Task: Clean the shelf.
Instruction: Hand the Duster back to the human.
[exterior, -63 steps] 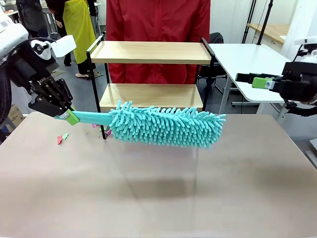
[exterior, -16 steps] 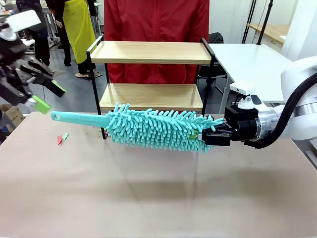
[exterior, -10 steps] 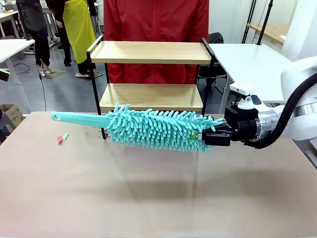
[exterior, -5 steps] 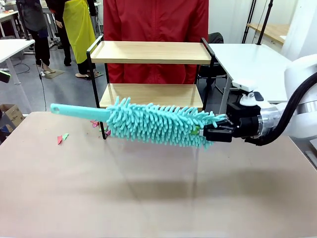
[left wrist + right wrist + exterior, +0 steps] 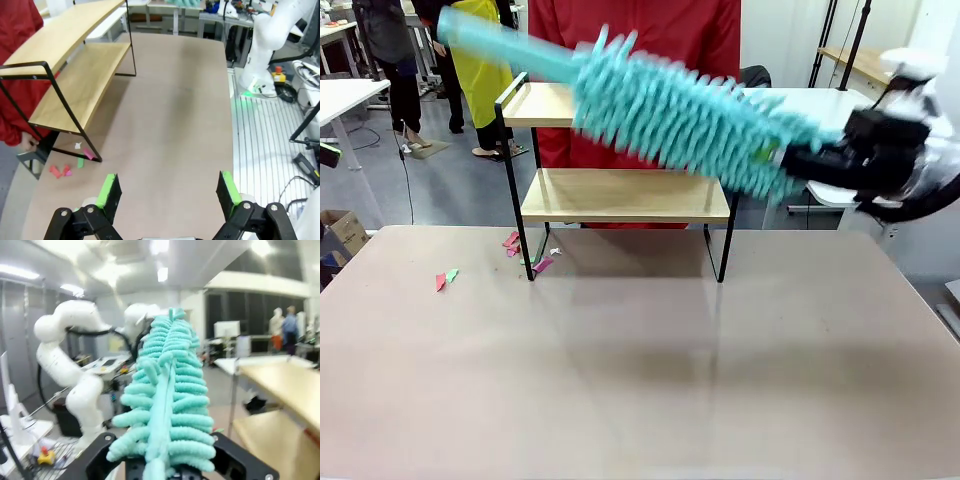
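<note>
- At the table's far edge stands the shelf (image 5: 625, 195), two wooden boards in a black frame, its long side running across the front view, with a person in red right behind it.
- Above and in front of its top board hangs the duster (image 5: 690, 115), teal and shaggy, blurred with motion; its long axis slants from the handle tip, high at the left, down to the right.
- Its low end sits in the right gripper (image 5: 810, 160), which is clamped on the duster at the fluffy tip, not the handle; the right wrist view shows the duster (image 5: 165, 390) rising straight out between the fingers.
- From that gripper the shelf lies to the left and lower, so the top board looks nearest for a sweep; I judge a drop of the head onto it is the move to come.
- Raised side rails at each end of the shelf could catch the fluff or the long handle.
- Left gripper (image 5: 167, 192) hovers with fingers spread wide and nothing between them, looking down on the table (image 5: 175, 125) with the shelf (image 5: 75, 75) off to one side.
- Paper scraps (image 5: 525, 250) lie on the table by the shelf's left foot, with a few more (image 5: 445, 278) farther left.
</note>
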Motion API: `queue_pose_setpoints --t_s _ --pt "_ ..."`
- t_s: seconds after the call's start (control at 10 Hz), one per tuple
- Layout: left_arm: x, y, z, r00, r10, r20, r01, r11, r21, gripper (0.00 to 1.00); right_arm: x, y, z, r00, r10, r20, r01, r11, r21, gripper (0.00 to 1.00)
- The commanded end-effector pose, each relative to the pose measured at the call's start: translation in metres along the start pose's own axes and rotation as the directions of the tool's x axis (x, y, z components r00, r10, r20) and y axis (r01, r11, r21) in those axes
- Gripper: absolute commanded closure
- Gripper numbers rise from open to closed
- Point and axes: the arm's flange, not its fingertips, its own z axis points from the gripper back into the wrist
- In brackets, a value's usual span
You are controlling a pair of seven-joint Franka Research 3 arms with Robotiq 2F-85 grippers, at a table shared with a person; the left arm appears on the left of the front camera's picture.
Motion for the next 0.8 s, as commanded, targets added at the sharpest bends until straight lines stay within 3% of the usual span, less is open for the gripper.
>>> queue_pose_setpoints --t_s 0.0,0.3,0.5,0.7 --pt "0.002 0.001 0.001 1.0 -0.011 0.017 0.011 1.0 -0.002 0.0 0.038 -0.001 0.012 0.994 0.084 0.071 -0.069 0.978 -0.199 0.84" --pt "0.002 0.001 0.001 1.0 -0.011 0.017 0.011 1.0 -0.002 0.0 0.077 -0.008 0.069 0.982 0.175 0.069 -0.114 0.845 -0.522 0.84" --pt "0.002 0.001 0.001 1.0 -0.011 0.017 0.011 1.0 -0.002 0.0 0.091 -0.008 0.119 0.979 0.196 0.047 -0.1 0.675 -0.731 0.84" --pt "0.002 0.001 0.001 1.0 -0.011 0.017 0.011 1.0 -0.002 0.0 0.094 -0.001 0.165 0.981 0.19 0.032 -0.071 0.515 -0.854 0.84"
